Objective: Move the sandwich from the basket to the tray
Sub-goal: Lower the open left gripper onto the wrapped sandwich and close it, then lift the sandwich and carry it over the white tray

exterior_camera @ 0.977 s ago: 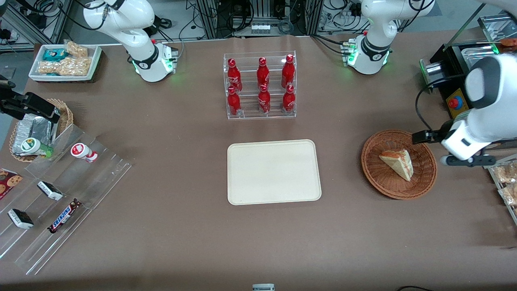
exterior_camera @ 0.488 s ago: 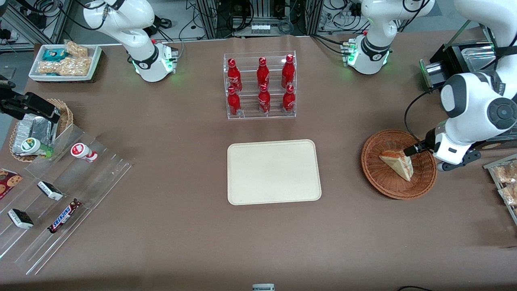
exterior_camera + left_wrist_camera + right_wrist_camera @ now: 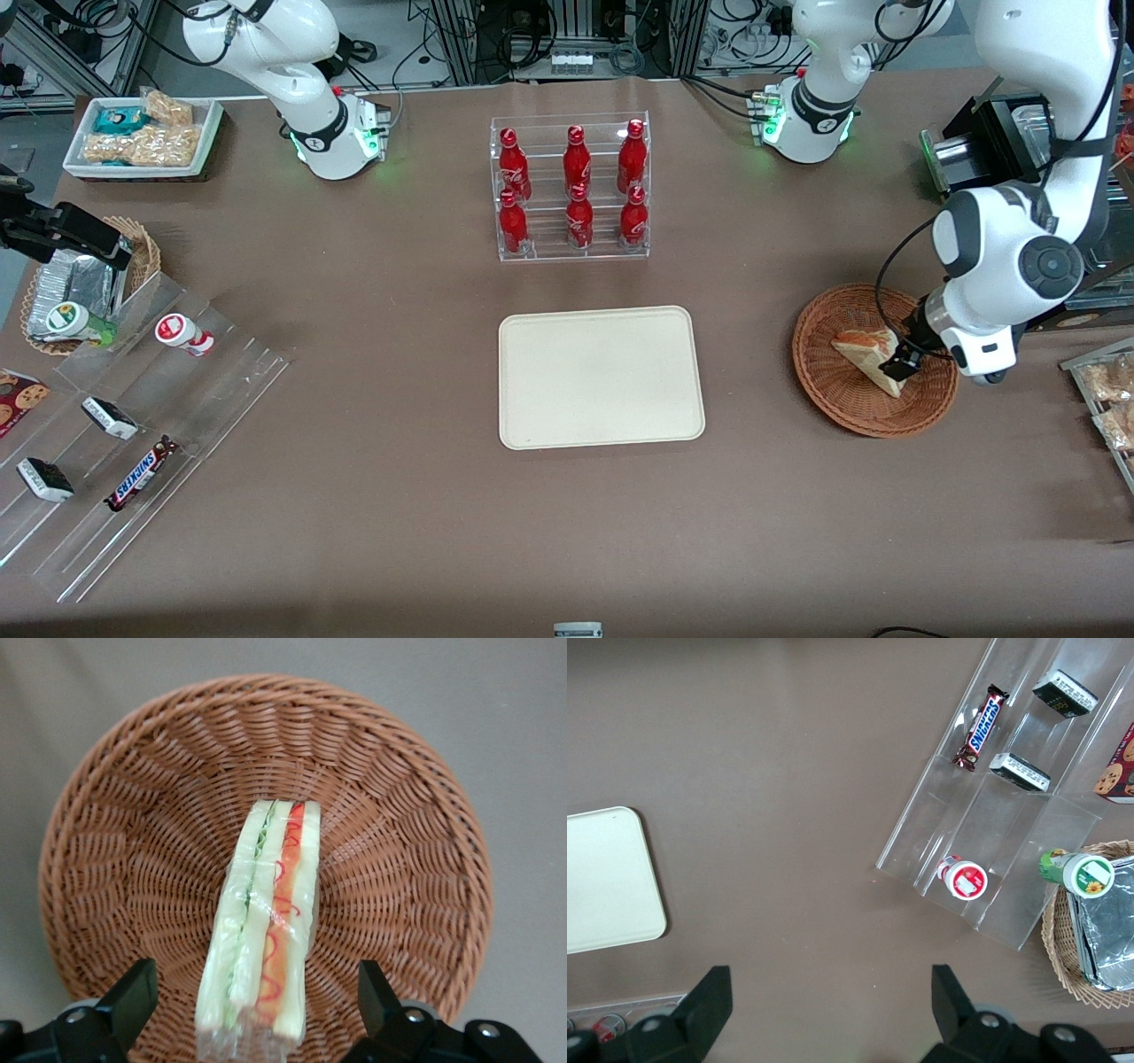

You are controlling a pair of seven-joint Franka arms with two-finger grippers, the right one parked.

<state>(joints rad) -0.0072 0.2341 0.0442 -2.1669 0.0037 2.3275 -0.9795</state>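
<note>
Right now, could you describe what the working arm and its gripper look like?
The left arm has a glossy white shell with rounded joints capped in dark grey discs, and a black cable loops from it toward the wrist. Its base carries a green light. The gripper has two black wedge-shaped fingers on a black body, over the basket.

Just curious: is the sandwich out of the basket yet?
No. The sandwich lies in the basket; the gripper is open, jaws still above it.

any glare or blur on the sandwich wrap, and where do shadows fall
Left wrist view: the sandwich is sharp, with faint sheen on its wrap; the open gripper is still above it, fingertips soft-edged. Front view: even light, soft shadow inside the basket rim, none on the tray.
</note>
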